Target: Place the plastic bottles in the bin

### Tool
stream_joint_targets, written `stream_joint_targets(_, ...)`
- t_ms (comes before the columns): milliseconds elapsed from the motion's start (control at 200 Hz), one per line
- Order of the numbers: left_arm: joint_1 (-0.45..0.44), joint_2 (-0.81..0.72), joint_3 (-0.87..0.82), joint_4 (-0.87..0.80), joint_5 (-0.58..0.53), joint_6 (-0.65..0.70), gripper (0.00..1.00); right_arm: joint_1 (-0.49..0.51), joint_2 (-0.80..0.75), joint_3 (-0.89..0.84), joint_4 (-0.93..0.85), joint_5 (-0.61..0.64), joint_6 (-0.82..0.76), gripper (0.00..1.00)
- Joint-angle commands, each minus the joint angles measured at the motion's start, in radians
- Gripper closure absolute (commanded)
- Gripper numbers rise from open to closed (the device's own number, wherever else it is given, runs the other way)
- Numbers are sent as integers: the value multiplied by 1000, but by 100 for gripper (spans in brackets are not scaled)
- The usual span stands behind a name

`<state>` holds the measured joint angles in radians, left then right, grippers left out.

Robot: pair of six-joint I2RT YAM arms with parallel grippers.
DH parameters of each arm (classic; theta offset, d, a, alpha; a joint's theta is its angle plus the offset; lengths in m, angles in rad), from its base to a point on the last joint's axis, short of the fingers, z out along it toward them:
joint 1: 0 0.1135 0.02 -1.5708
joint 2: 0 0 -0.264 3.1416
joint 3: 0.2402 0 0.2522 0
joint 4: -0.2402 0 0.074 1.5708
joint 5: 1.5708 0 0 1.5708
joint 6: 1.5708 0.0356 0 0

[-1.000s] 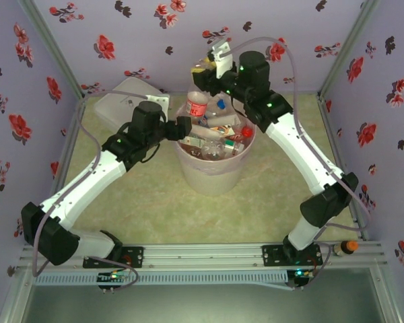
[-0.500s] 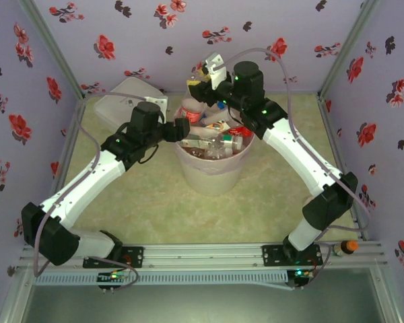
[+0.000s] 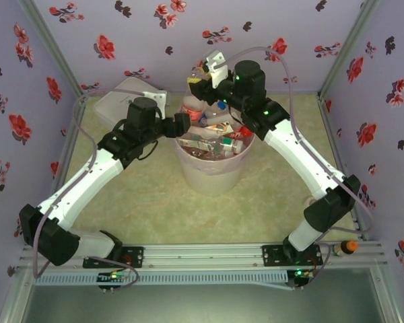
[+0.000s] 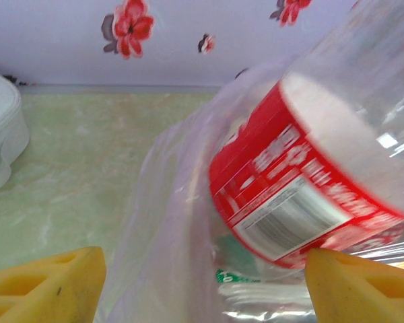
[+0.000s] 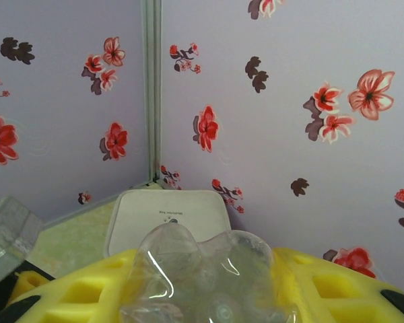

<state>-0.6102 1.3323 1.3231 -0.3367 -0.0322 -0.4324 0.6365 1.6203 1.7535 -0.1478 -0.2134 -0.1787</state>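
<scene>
The bin point(image 3: 212, 171), a pale bucket with a pinkish bag point(image 4: 165, 222), stands mid-table heaped with several plastic bottles point(image 3: 219, 138). A red-labelled bottle point(image 3: 192, 108) point(image 4: 289, 188) tilts up at its back-left rim. My left gripper point(image 3: 182, 126) point(image 4: 202, 266) hangs open over the left rim, its yellow fingers point(image 4: 47, 282) wide apart, the red-labelled bottle just ahead. My right gripper point(image 3: 200, 82) point(image 5: 212, 272) is above the back rim, shut on a clear bottle point(image 5: 212, 276) whose lobed base faces outward. An orange-capped bottle point(image 3: 347, 247) lies by the right arm's base.
A white rounded square case point(image 3: 124, 101) point(image 5: 168, 219) point(image 4: 0, 134) lies at the back left corner, behind the left arm. Flowered walls close in the back and both sides. Bare green tabletop point(image 3: 155, 202) lies in front of the bin.
My right gripper has come down and to the left with its clear bottle, toward the bin's back rim. My left arm has barely moved at the left rim.
</scene>
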Motion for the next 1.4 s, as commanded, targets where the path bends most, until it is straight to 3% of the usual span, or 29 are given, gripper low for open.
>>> stream_joint_targets(0, 9, -37, 46, 66, 15, 6, 22, 10, 3, 19, -114, 67, -103, 100)
stream_joint_targets(110, 14, -42, 49, 68, 15, 7, 22, 11, 46, 35, -173, 25, -113, 100)
stream_joint_targets(305, 37, -65, 36, 85, 15, -8, 22, 11, 94, -47, -242, -75, 17, 100)
stream_joint_targets(515, 82, -84, -11, 87, 14, -38, 22, 11, 84, -205, -212, -57, 96, 100)
stream_joint_targets(820, 84, -75, 1, 105, 27, -55, 22, 12, 50, -23, -289, -29, 66, 100)
stream_joint_targets(840, 84, -73, 4, 104, 29, -55, 22, 13, 45, -13, -291, -29, 66, 94)
stream_joint_targets(965, 84, -70, 18, 106, 35, -54, 21, 13, 28, 57, -341, -14, 76, 28)
stream_joint_targets(1015, 85, -65, 28, 109, 35, -54, 21, 13, 25, 92, -374, -14, 76, 12)
stream_joint_targets(1135, 85, -31, 74, 133, 40, -76, 21, 14, 9, 161, -418, -6, 95, 1)
stream_joint_targets(1395, 82, 96, 228, 164, 66, -60, 19, -10, -104, 147, -438, 205, 149, 1)
